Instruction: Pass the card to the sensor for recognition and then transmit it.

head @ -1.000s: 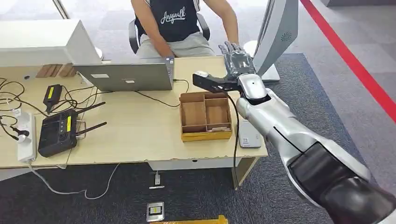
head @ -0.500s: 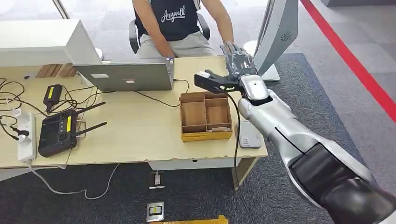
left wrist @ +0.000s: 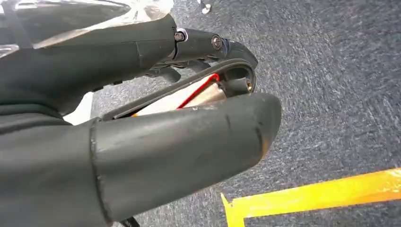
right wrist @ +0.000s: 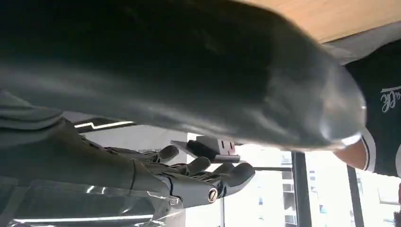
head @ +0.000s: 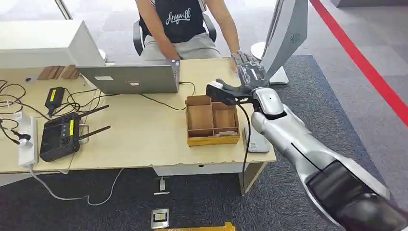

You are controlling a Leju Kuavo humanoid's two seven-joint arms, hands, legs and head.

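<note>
My right hand (head: 243, 79) reaches out over the far right of the desk (head: 144, 139), fingers stretched flat toward the seated person (head: 180, 21) and thumb (head: 219, 90) spread wide to the side. Nothing shows between thumb and fingers. The person's hand (head: 235, 55) is right at my fingertips. A white card reader (head: 256, 140) lies on the desk near its front right corner, under my forearm. In the right wrist view the dark fingers (right wrist: 198, 172) lie extended below the thick thumb (right wrist: 189, 71). My left hand (left wrist: 142, 127) hangs over the carpet, its fingers stretched out.
A wooden compartment box (head: 212, 139) sits just left of the reader. A laptop (head: 130, 79), a black controller (head: 60, 134), cables and a power strip (head: 26, 142) occupy the left of the desk. A tall grey monitor (head: 288, 29) stands beside my right hand.
My right hand has drawn back and down toward the wooden box. The person's hand has come forward to my fingertips.
</note>
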